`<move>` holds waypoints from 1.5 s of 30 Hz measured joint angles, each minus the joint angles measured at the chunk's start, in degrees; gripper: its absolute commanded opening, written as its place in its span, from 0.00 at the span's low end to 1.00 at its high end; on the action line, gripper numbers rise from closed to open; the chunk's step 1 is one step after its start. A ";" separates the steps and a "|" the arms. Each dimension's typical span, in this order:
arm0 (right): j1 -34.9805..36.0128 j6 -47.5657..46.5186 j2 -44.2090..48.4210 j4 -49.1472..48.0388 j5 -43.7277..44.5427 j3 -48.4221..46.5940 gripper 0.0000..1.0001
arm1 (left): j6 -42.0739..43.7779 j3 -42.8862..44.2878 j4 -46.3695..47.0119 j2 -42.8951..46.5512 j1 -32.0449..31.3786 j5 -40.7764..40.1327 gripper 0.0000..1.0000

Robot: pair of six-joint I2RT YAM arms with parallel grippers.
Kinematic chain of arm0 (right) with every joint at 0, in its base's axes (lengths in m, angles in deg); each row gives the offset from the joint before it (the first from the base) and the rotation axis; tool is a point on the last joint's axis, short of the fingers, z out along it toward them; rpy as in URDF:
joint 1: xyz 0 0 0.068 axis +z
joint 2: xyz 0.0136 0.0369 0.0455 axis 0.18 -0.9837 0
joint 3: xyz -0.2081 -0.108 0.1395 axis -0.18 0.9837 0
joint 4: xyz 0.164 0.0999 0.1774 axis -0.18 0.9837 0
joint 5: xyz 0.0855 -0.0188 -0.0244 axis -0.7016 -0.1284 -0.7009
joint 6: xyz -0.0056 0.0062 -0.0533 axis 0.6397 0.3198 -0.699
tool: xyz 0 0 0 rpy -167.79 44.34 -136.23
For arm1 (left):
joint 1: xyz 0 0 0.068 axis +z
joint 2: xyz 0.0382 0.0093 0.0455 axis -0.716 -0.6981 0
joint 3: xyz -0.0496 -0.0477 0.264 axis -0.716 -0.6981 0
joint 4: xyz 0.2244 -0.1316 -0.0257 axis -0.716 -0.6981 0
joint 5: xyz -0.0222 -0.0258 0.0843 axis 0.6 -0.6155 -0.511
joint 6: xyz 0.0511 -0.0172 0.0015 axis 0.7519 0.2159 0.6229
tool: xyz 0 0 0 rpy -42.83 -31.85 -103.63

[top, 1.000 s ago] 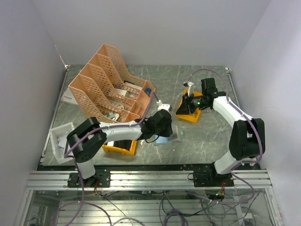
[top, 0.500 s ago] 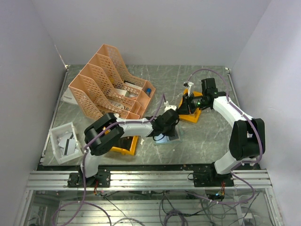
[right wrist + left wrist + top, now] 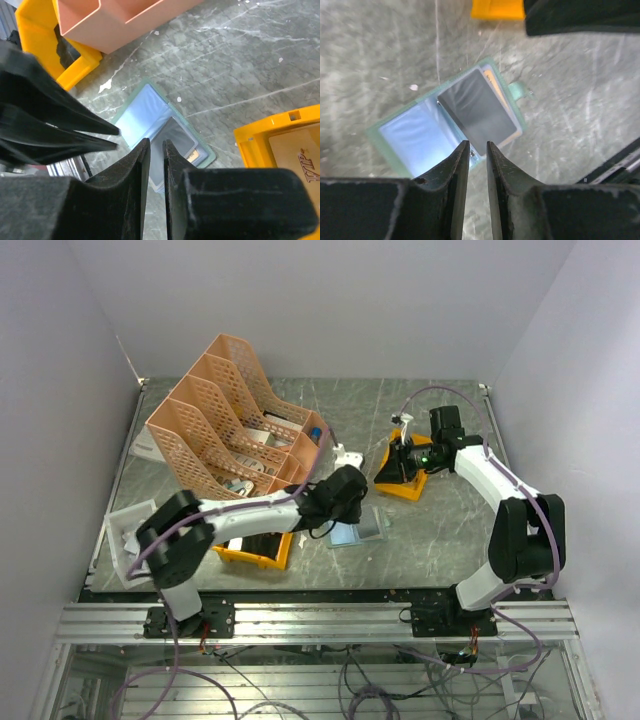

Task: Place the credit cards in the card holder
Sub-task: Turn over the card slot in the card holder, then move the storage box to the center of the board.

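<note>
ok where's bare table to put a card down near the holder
Bare table lies right of the holder and at the back between rack and right bin. Left of the holder is crowded: left gripper, left bin.

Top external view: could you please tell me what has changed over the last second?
The left arm swung right, then drew back left; the left gripper now hovers, jaws slightly apart, above the open grey-green folding card holder. The holder, the right gripper over the orange-yellow plastic bin and the peach lattice file rack stayed put.
</note>
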 measured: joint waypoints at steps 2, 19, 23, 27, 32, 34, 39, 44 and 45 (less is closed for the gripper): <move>0.00 -0.20 0.70 0.09 -0.63 0.07 0.17 | 0.76 -0.22 -2.54 5.49 0.02 -2.75 0.33; 7.15 -8.09 15.78 -11.13 -13.70 13.90 0.41 | -1.33 -11.52 -31.98 37.13 9.35 -11.13 0.63; 9.75 -14.53 14.16 -8.76 -16.39 12.87 0.41 | -0.11 -14.38 -33.38 39.15 15.61 -7.93 0.67; 10.25 -20.90 9.70 -3.15 -17.79 9.66 0.41 | 1.77 -14.69 -34.51 41.70 20.28 -5.18 0.68; 11.13 -24.46 7.06 1.36 -17.84 7.69 0.41 | 3.45 -16.65 -33.70 43.28 25.05 0.76 0.66; 11.30 -24.81 7.06 1.88 -17.75 7.32 0.41 | 3.50 -17.51 -34.42 42.12 26.05 1.92 0.68; 11.43 -24.76 7.06 2.01 -17.49 7.21 0.41 | 2.95 -16.72 -37.13 42.80 31.04 1.14 0.69; 11.45 -24.65 7.06 2.05 -17.00 7.17 0.41 | 5.07 -12.20 -39.28 46.71 47.45 0.26 0.30; 11.45 -24.57 7.06 2.05 -16.90 7.13 0.41 | 5.44 -11.47 -39.32 47.36 51.34 0.26 0.19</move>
